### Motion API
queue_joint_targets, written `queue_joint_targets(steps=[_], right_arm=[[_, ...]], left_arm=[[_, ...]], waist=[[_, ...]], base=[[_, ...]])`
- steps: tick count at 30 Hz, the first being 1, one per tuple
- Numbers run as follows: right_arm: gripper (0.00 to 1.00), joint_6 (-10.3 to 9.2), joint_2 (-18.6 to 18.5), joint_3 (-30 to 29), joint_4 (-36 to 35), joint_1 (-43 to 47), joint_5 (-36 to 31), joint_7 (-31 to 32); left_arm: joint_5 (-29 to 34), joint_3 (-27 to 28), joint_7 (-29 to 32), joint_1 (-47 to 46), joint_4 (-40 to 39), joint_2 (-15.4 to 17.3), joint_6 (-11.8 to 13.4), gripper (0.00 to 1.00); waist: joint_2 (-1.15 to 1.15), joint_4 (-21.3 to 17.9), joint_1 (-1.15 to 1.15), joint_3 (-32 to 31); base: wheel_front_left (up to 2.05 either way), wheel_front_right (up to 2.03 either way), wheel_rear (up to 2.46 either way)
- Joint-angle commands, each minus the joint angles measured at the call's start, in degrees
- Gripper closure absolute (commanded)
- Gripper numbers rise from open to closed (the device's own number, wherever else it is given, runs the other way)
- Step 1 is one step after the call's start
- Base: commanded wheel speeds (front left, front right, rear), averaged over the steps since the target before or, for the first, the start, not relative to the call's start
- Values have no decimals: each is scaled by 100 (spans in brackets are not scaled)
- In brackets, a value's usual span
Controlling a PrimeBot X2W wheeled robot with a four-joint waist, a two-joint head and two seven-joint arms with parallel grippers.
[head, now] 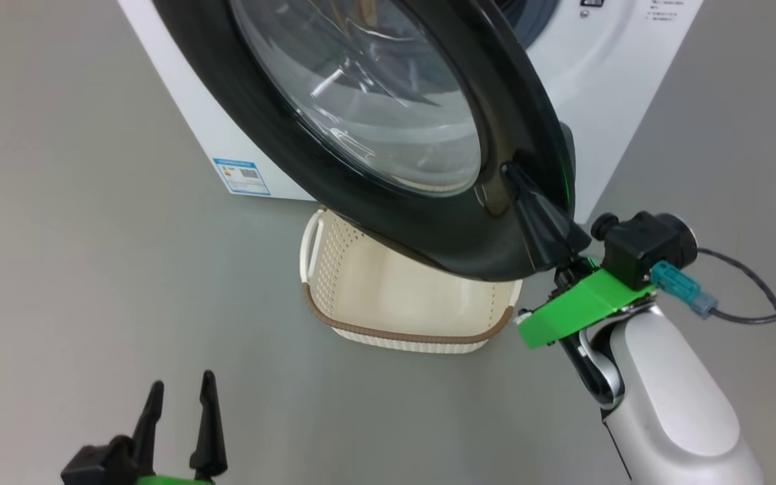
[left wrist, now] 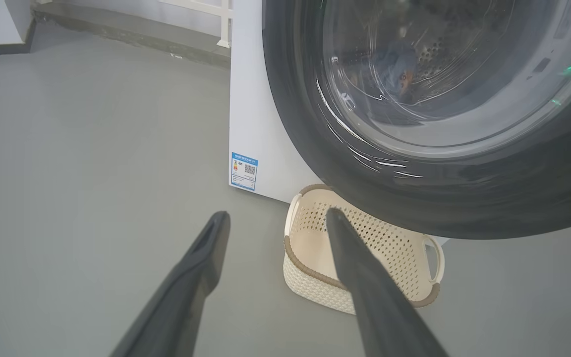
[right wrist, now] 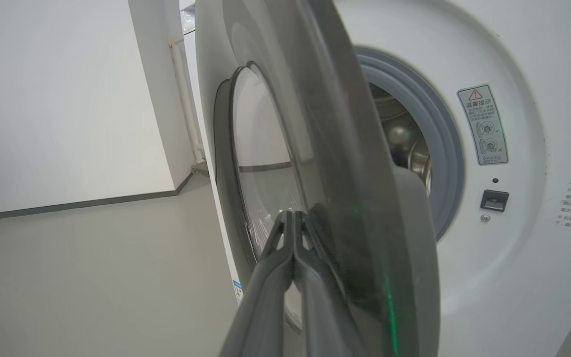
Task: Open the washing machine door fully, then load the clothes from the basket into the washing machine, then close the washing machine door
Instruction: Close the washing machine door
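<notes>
The washing machine [head: 613, 108] stands ahead with its door [head: 428, 232] swung partway out, black rim and glass bowl toward me. My right gripper [head: 510, 174] is shut, its fingertips [right wrist: 290, 218] laid against the door's [right wrist: 350, 158] outer face near the rim's free edge. Past that edge the grey gasket [right wrist: 446, 148] and steel drum show. Through the glass, the clothes [left wrist: 398, 69] lie in the drum as blue fabric with an orange mark. The basket [head: 401, 331] sits on the floor under the door, with no fabric in the part I see. My left gripper [head: 179, 404] hangs open, low and left of the basket [left wrist: 310, 290].
Bare grey floor spreads to the left and front of the machine [left wrist: 256, 124]. A blue label [head: 241, 176] marks its front panel's lower left corner. The latch slot [right wrist: 493, 200] sits right of the opening. A black cable [head: 765, 296] trails from my right wrist.
</notes>
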Motion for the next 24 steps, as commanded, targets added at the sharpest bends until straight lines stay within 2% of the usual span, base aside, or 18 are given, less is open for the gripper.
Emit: queue_joint_targets(steps=[1,24], right_arm=[[100,9,88,36,-140,-191,-44,-27],[100,9,85,-304,148,-1196,-328,-27]], left_arm=[[-22,192,-38,-236,-148,44,-8,0],[75,231,-38,-535,-208,43,-220,0]], waist=[[0,-84,0,93],[0,-362,0,893]], base=[[0,0,0],[0,0,0]])
